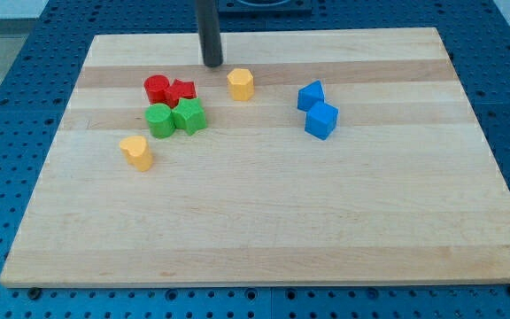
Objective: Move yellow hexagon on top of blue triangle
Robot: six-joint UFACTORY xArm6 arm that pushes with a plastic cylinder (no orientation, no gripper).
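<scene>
Operator: Closest to the camera is the bare front of the wooden board (264, 248). And nearer your end?

Arm: I have no jaws to open or close, only the rod, and it holds nothing. My tip (212, 64) rests near the view's top, touching no block. The yellow hexagon (241, 84) sits just beside it, a little to the view's right and lower.

Operator: How will that one handle?

Arm: I judge it light, stiff and quick to slide on the smooth wood. It can't be gripped, so I would press on its left face, centred. An off-centre push would likely spin it away.

Operator: And moving outward?

Arm: To the view's left are a round red block (157, 89) and a star-like red block (182, 90), touching. Right below them, a round green block (159, 120) and a lumpier green block (189, 116) also touch. Further out, lower left, a second yellow block (136, 152) stands alone, its shape unclear. Well to the right is the blue triangle (310, 95), if I read the upper blue correctly, with a blue cube-like block (321, 120) against its lower side.

Operator: The count?

Arm: Two yellow, two red, two green and two blue make eight blocks on one board. The hexagon and triangle stand apart, so the task isn't done yet.
</scene>
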